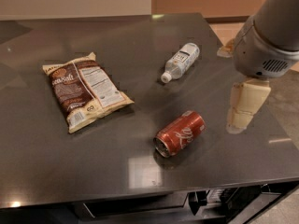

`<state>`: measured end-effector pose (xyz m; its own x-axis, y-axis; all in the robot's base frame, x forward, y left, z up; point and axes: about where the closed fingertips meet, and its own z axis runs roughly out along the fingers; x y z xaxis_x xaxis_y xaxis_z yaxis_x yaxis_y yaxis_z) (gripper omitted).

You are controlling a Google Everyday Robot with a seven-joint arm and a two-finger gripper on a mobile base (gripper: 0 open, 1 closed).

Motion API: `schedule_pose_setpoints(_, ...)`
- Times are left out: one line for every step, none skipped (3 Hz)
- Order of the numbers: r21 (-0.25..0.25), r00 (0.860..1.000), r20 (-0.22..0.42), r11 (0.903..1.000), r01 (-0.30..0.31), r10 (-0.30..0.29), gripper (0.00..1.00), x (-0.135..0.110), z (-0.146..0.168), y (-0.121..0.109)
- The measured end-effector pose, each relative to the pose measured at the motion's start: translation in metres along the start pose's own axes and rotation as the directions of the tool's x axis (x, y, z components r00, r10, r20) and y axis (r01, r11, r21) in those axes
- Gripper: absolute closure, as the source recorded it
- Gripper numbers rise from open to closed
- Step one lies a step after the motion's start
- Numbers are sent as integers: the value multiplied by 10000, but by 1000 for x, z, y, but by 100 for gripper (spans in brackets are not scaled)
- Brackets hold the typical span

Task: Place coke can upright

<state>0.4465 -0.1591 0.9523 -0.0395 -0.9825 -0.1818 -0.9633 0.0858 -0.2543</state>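
The coke can (180, 133) lies on its side near the front edge of the dark table (70, 171), silver top facing forward-left. Right of the can, apart from it, the gripper (237, 124) hangs above the table, wide open. Left of the can and farther back lies a chip bag (84, 90). Beyond the can, a clear plastic bottle (180, 62) lies flat.

Red coke can (180, 133) with white script, clear white-labelled bottle (180, 62), brown-and-cream snack bag (85, 90), glossy dark grey worktop (46, 162), cream gripper (238, 122) at right
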Motion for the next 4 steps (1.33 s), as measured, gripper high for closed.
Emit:
schedule_pose_setpoints(-257, 9937, 298, 9937, 1092, -1085, 0, -28, 20, 11)
schedule_pose_setpoints(-589, 9756, 695, 9754, 2125, -2083, 0, -48, 39, 24)
schedule_pose_setpoints(-1079, 9471, 1137, 9439, 3120, -3000, 0, -63, 59, 36)
schedule_pose_setpoints(-1583, 9181, 1518, 9078, 3883, -3662, 0, -71, 75, 47)
